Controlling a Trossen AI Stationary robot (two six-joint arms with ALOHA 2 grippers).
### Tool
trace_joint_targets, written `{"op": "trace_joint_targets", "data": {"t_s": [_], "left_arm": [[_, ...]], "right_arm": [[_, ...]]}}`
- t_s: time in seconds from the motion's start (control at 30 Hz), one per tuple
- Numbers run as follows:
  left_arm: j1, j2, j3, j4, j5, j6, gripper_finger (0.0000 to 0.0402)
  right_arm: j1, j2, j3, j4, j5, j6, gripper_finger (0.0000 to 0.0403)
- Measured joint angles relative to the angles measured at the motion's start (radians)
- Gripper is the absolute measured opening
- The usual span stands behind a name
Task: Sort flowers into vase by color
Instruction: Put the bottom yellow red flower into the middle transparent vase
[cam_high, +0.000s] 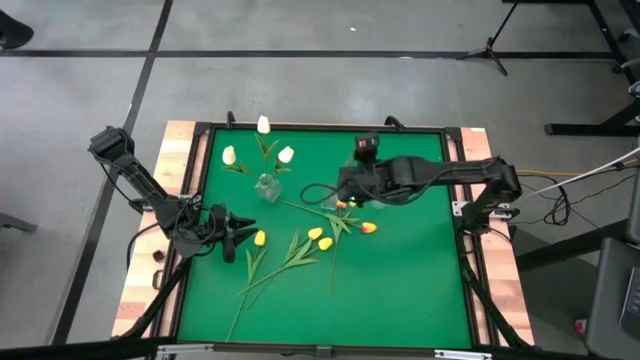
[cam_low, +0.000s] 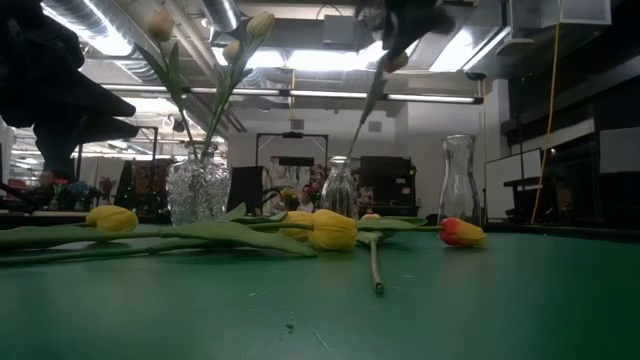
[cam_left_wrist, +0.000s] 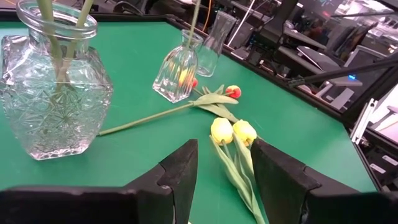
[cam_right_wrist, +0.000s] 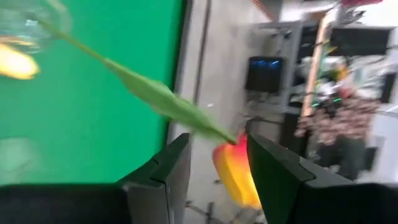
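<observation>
Part open near an orange tulip's head, my right gripper (cam_high: 343, 197) hangs above the small middle vase (cam_left_wrist: 176, 73); I think the stem dips inside. My left gripper (cam_left_wrist: 222, 169) waits open near two yellow tulips (cam_left_wrist: 232, 131) lying on the mat (cam_high: 400, 270).

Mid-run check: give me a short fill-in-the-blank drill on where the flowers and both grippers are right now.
1. The cut-glass vase holds tulips with ___ heads.
2. The right gripper is near a tulip with an ___ head.
3. The left gripper is ___ and holds nothing.
4. The two yellow tulips in front of the left gripper lie on the ___ mat.

Missing words: white; orange; open; green
</observation>
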Motion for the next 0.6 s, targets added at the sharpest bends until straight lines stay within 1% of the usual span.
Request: {"op": "trace_joint_targets", "data": {"t_s": [0.1, 0.17, 0.5, 0.53, 0.57, 0.6], "left_arm": [[0.000, 0.000, 0.000, 0.000, 0.000, 0.000, 0.0148], [0.000, 0.000, 0.000, 0.000, 0.000, 0.000, 0.0148], [0.000, 0.000, 0.000, 0.000, -0.009, -0.020, 0.0147], [0.000, 0.000, 0.000, 0.000, -0.009, -0.024, 0.0147], [0.000, 0.000, 0.000, 0.000, -0.009, -0.027, 0.0147], [0.000, 0.000, 0.000, 0.000, -0.007, -0.027, 0.0147]], "right_arm": [[0.025, 0.000, 0.047, -0.145, -0.055, 0.135, 0.0159], [0.037, -0.002, 0.060, -0.175, -0.078, 0.187, 0.0159], [0.049, 0.000, 0.060, -0.088, -0.091, 0.204, 0.0159], [0.049, 0.000, 0.060, -0.088, -0.115, 0.216, 0.0159], [0.049, 0.000, 0.060, -0.090, -0.161, 0.224, 0.0159], [0.048, 0.000, 0.059, -0.093, -0.237, 0.229, 0.0159]]}}
